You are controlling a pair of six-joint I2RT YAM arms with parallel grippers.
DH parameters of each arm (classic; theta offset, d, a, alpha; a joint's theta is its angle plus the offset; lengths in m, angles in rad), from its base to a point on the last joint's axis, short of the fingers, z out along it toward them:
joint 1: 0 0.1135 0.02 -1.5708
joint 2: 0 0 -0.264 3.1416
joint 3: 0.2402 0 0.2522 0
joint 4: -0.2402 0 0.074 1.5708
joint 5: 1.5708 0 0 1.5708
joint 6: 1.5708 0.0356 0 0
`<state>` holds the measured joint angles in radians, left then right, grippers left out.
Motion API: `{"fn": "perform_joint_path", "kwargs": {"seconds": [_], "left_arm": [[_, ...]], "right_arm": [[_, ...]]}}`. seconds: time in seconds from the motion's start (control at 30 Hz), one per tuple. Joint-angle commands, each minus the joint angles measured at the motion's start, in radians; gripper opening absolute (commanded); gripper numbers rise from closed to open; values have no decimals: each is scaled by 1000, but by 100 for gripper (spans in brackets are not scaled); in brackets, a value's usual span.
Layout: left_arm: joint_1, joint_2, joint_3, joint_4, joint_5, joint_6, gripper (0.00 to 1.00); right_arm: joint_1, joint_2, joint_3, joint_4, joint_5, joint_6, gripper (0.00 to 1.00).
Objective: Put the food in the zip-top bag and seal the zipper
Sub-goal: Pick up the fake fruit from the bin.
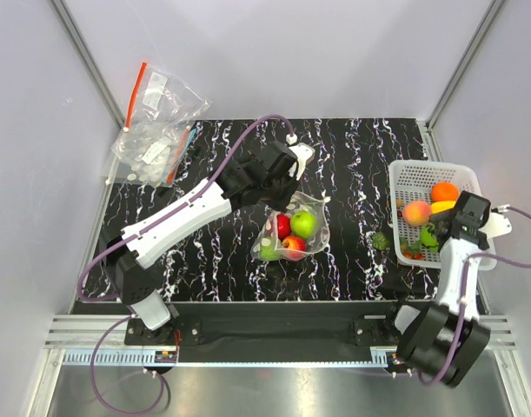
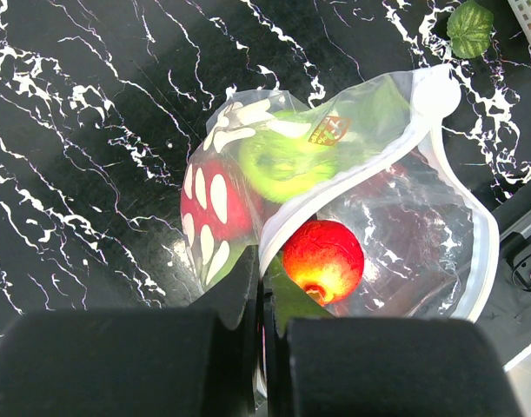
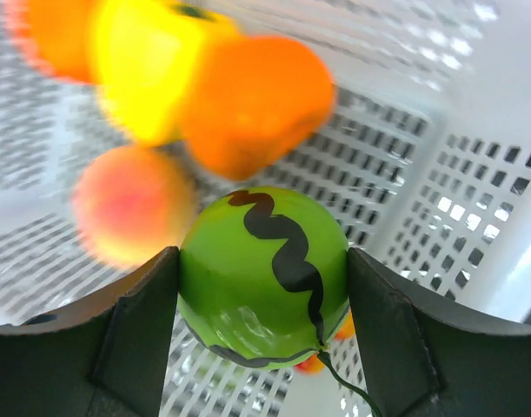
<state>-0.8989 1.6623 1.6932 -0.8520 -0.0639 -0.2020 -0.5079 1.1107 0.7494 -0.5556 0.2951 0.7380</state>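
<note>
while in left claw (image 2: 263, 300), bag rim (image 2: 434, 95)

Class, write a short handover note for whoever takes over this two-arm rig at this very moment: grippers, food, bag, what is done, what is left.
Grippers: the left gripper is shut on the mouth edge of the zip-top bag. The right gripper is shut on a green striped ball within the white basket.
Done: several pieces are in the bag, among them a red fruit and a green fruit.
Left: bag the striped ball, the orange, peach and yellow piece from the basket, and the green piece lying beside it. Then press the zipper shut; it is open now.
</note>
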Motion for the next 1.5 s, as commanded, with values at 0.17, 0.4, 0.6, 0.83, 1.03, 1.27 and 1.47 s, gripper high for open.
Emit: {"fn": "perform_joint_path", "kwargs": {"seconds": [0.17, 0.4, 0.6, 0.83, 1.03, 1.27, 1.47], "left_arm": [[-5, -18, 16, 25, 4, 6, 2], [-18, -3, 54, 13, 1, -2, 2], [-20, 7, 72, 5, -11, 3, 2], [-20, 28, 134, -18, -17, -1, 2], [-20, 40, 125, -10, -19, -7, 2], [-20, 45, 123, -1, -22, -8, 2], [-18, 76, 169, -24, -24, -5, 2]], "right_arm": [[-4, -333, 68, 34, -504, -253, 49], [-3, -437, 76, 138, -936, -163, 46], [-3, -485, 146, 115, -1120, -163, 46], [49, -506, 189, 123, -1205, -127, 47], [132, -410, 179, 117, -1177, -173, 47], [450, -293, 301, 42, -1016, -266, 44], [614, -308, 285, 72, -933, -224, 45]]}}
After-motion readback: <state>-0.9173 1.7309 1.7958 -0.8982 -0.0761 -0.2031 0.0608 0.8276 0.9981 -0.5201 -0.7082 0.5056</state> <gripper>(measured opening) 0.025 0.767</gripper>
